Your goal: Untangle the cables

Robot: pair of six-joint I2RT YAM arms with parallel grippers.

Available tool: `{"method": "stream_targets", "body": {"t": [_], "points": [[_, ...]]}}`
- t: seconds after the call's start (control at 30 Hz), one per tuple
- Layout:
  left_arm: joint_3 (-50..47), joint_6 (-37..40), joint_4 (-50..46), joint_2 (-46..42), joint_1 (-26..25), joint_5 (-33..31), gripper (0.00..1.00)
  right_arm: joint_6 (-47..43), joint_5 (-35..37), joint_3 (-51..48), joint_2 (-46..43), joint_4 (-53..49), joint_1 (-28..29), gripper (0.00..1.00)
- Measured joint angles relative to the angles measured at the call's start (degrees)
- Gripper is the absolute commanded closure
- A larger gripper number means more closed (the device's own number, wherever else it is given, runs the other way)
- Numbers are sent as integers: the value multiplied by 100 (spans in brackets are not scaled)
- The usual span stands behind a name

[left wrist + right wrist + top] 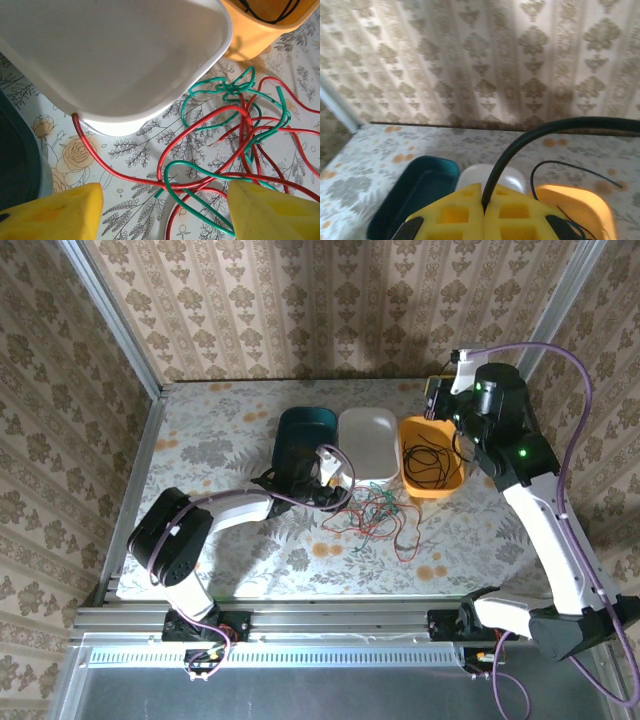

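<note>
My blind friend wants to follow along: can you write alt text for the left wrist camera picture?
A tangle of red cables and green cables lies on a floral table, beyond the open left gripper, whose yellow fingers frame the bottom corners. A white tray sits above, between a teal tray at left and an orange tray holding a black cable.

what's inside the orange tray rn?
A loose coil of black cable lies in the orange tray; one strand rises to the right gripper, shut on it. The tray's far corner is hidden by the right arm.
</note>
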Motion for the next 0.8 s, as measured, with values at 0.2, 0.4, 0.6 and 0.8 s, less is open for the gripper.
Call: {"method": "stream_targets", "body": {"t": [0.2, 0.4, 0.6, 0.8], "points": [[0, 9, -24, 0, -4, -85, 33, 168, 308, -310, 651, -151, -382, 100], [0, 9, -28, 0, -4, -151, 32, 555, 367, -907, 1814, -616, -450, 100], [0, 11, -31, 0, -4, -177, 32, 868, 74, -1086, 2909, -1027, -501, 100], [-11, 11, -37, -4, -4, -205, 32, 920, -682, -1008, 3755, -1139, -546, 100]]}}
